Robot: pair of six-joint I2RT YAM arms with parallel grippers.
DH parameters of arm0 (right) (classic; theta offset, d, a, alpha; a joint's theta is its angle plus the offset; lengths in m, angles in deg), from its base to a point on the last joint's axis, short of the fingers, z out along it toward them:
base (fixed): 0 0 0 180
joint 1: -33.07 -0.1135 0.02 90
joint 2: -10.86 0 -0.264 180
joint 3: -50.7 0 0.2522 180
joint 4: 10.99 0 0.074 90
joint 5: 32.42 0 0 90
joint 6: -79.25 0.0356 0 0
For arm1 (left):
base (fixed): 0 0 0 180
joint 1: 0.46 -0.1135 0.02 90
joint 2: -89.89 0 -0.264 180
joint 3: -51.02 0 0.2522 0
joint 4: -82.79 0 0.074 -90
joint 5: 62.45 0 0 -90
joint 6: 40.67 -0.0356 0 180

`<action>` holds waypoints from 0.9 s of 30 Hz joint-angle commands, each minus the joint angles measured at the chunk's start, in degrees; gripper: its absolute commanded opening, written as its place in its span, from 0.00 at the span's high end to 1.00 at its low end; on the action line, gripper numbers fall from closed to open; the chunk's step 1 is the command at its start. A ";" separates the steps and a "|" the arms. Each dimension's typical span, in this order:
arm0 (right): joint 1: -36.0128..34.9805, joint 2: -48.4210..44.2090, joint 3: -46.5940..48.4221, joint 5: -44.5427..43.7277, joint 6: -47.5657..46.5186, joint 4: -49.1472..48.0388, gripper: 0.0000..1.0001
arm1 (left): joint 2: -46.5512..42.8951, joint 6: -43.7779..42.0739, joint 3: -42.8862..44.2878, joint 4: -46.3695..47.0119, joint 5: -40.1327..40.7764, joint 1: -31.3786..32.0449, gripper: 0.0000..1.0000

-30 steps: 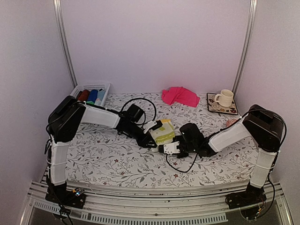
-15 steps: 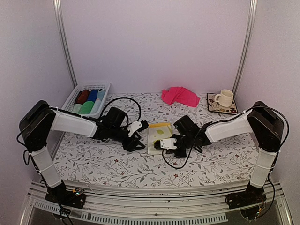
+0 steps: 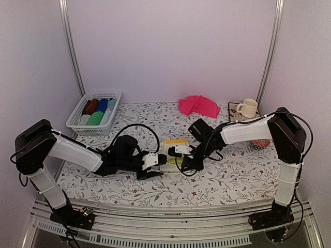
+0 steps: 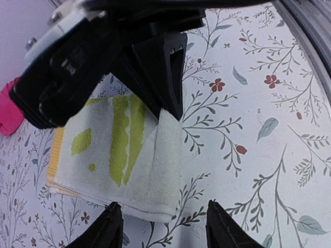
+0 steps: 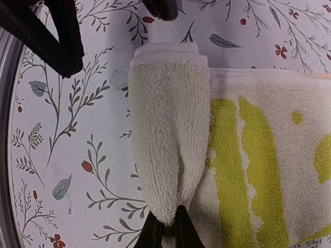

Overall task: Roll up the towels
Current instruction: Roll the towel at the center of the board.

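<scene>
The white towel (image 3: 174, 145) with a lime-yellow pattern lies mid-table, its near edge folded into a short roll (image 5: 168, 150). My right gripper (image 5: 165, 235) is shut on the end of that rolled edge; from above it (image 3: 179, 155) sits at the towel's near right corner. My left gripper (image 4: 164, 227) is open just short of the towel's (image 4: 119, 150) near corner, touching nothing, and it hovers a little above the table. The hot pink towel (image 3: 199, 106) lies crumpled at the back.
A white basket (image 3: 77, 111) with rolled cloths stands at the back left. A cream mug (image 3: 247, 107) on a patterned coaster (image 3: 243, 120) is at the back right. A red-orange woven pad (image 3: 260, 143) lies beside the right arm. The table carries a floral cloth.
My left gripper opened, let go of the towel and drew back toward the near left. The right gripper moved slightly left and toward the near side with the towel's edge in it.
</scene>
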 commanded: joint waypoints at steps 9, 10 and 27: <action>0.92 3.67 3.19 4.98 3.40 5.08 0.95 | 3.61 -9.16 1.01 5.13 5.24 3.82 0.46; 1.03 3.74 3.26 5.35 3.48 5.08 0.95 | 3.90 -9.42 1.21 4.87 5.09 3.81 0.47; 2.00 4.98 4.68 7.09 4.07 5.60 0.95 | 9.23 -11.03 5.01 1.09 9.48 4.34 0.63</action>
